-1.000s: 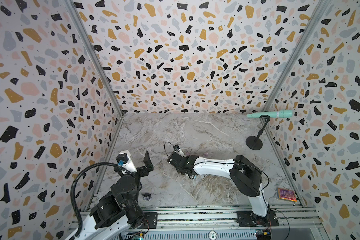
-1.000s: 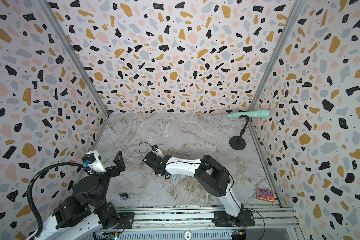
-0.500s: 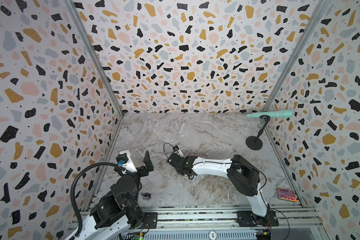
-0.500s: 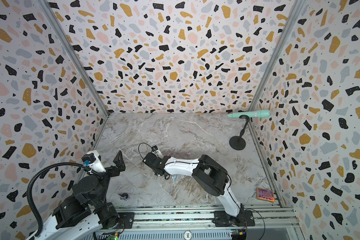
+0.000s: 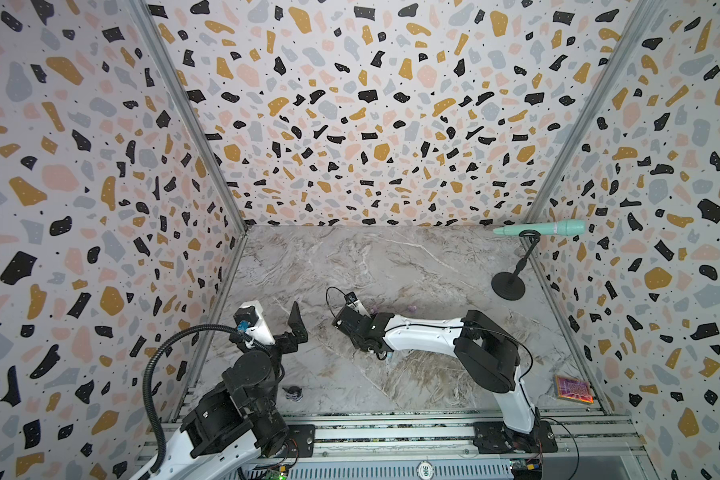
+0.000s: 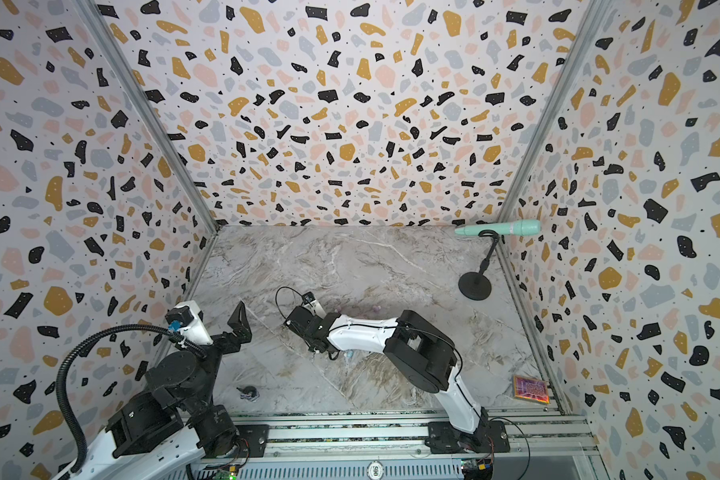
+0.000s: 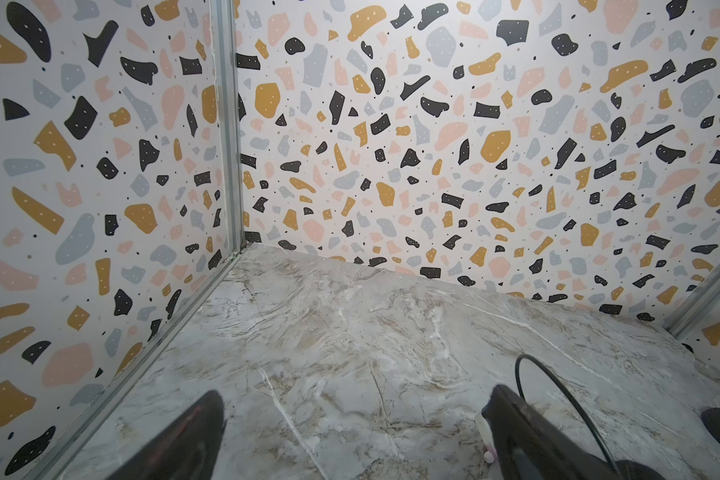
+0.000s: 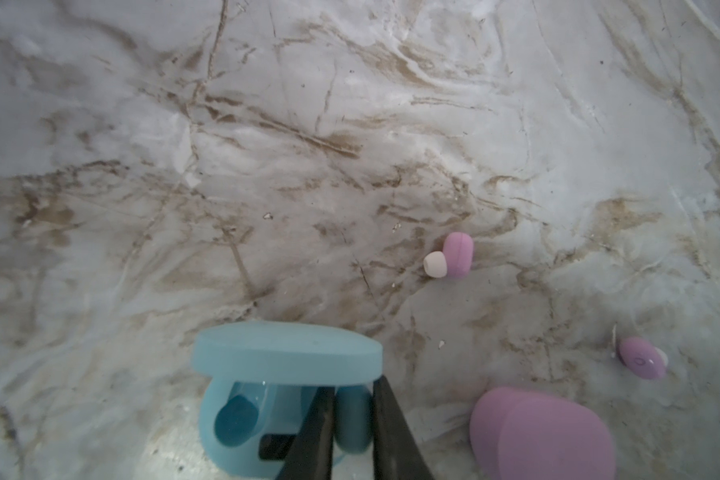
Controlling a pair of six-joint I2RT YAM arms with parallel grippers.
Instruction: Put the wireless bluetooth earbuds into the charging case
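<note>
Right gripper (image 8: 352, 386): jaws drawn narrow, pinching one blue earbud (image 8: 352, 419) flank to flank. Blue earbud: directly between the fingertips, long axis running down into the free well of the open blue charging case (image 8: 287, 353); depth of seating hidden by the fingers. Neighbouring well: second blue earbud (image 8: 235, 419), seated. Beyond, loose on the marble tabletop (image 8: 350, 124): pink earbud (image 8: 454, 257), further pink earbud (image 8: 641, 363), pink case (image 8: 541, 432). Left gripper (image 7: 354, 397): spread wide, empty, well apart. The right arm alone looks placed to finish, likely by letting go along that axis.

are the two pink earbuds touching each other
Apart. The right wrist view shows bare marble between the pink earbud by the pink case and the other pink earbud.
</note>
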